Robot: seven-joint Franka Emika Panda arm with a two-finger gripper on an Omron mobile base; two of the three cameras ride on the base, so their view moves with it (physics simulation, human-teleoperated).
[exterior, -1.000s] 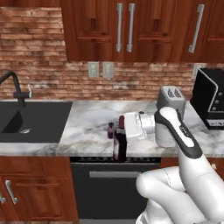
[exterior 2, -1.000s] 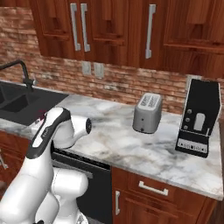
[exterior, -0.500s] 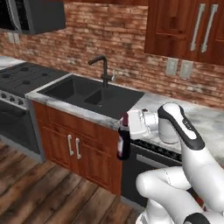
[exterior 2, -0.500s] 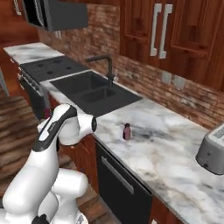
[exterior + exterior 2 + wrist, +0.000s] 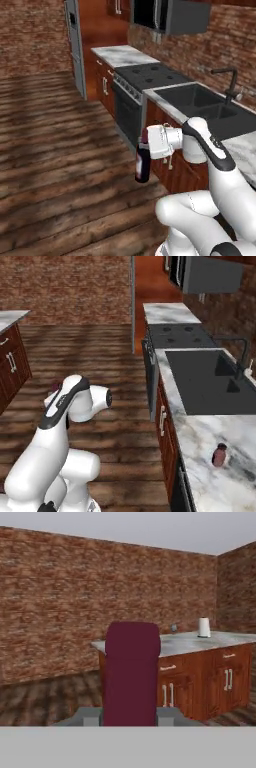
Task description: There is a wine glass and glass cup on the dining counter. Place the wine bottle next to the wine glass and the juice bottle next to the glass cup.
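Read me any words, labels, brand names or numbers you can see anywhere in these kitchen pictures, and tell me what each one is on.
None: no readable text in any view.
The wine bottle held in the end effector has a plain dark body with no label showing.
The juice bottle on the marbled counter is too small to show any print.
The white cylinder on the far counter is plain.

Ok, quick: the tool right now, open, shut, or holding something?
Tool: shut on the wine bottle, gripped at its dark red neck and carried upright above the floor.
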